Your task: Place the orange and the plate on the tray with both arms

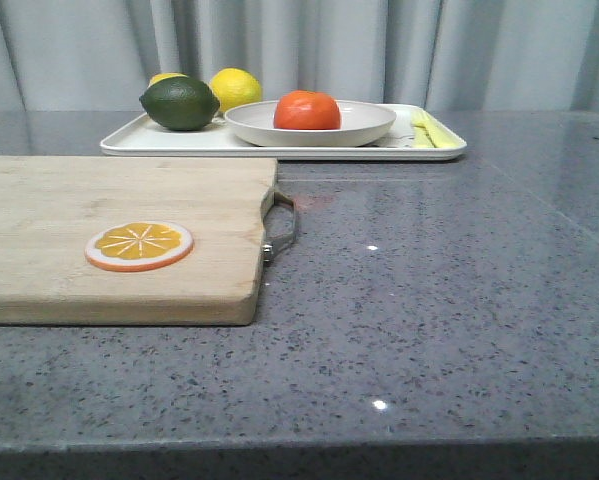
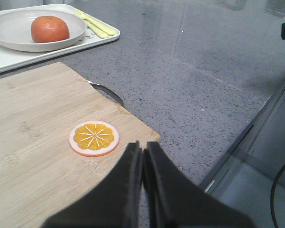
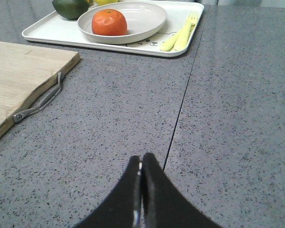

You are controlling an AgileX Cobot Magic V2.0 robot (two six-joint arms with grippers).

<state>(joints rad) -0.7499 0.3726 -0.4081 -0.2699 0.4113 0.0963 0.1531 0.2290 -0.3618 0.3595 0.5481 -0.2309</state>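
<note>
The orange (image 1: 307, 110) sits in the off-white plate (image 1: 364, 124), and the plate rests on the white tray (image 1: 159, 142) at the far side of the table. All three also show in the left wrist view, orange (image 2: 49, 29), plate (image 2: 9, 32), tray (image 2: 4, 59), and in the right wrist view, orange (image 3: 109, 22), plate (image 3: 144, 19), tray (image 3: 52, 31). My left gripper (image 2: 142, 147) is shut and empty above the near corner of the cutting board. My right gripper (image 3: 141, 159) is shut and empty over bare counter, far from the tray. Neither gripper shows in the front view.
A wooden cutting board (image 1: 59, 220) with a metal handle (image 1: 281, 225) lies at the left, with an orange slice disc (image 1: 139, 246) on it. A green lime (image 1: 179, 103), a yellow lemon (image 1: 236, 88) and a yellow fork (image 1: 429, 129) lie on the tray. The table edge (image 2: 237, 142) is close to the left gripper.
</note>
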